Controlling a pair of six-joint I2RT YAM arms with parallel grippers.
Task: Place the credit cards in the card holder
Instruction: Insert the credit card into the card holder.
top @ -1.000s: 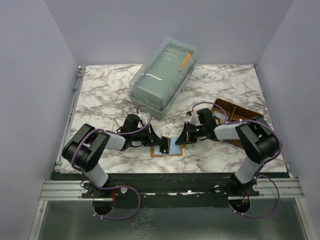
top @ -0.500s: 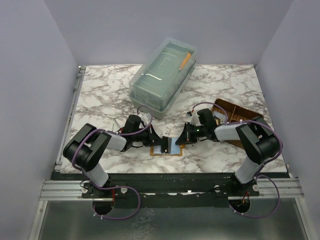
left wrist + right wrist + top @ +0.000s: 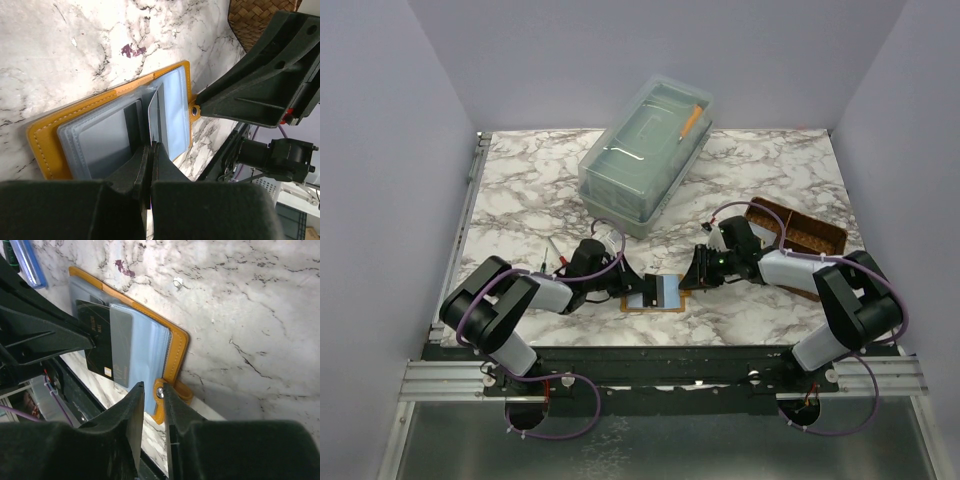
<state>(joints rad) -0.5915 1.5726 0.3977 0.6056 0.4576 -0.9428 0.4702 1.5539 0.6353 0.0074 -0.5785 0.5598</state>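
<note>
1. A clear lidded plastic box (image 3: 645, 150) sits at the far middle of the marble table (image 3: 520, 200), with an orange pencil-like stick (image 3: 691, 120) showing through near its right end.
2. The card holder (image 3: 660, 292) lies open and flat at the near edge of the table, between the 2 grippers, orange border outward and grey and light-blue panels facing up. A dark grey card (image 3: 95, 335) lies on its panels, one long side tucked under a translucent sleeve (image 3: 121, 345) and the rest bare.
3. A brown woven tray (image 3: 800, 230) with dividers stands to the right, well apart from the card holder.
4. The left arm lies low, reaching in from the left, its wrist close to the table. The left gripper (image 3: 151, 146) has its jaws pressed together, and the tips rest at the bare edge of the dark grey card. Whether a card edge is nipped between them cannot be told.
5. The right arm stretches in low from the right. The right gripper (image 3: 154, 390) sits over the snap tab (image 3: 160, 391) on the holder's right edge, its jaws parted by a narrow gap through which the snap shows. Contact with the tab cannot be made out.
</note>
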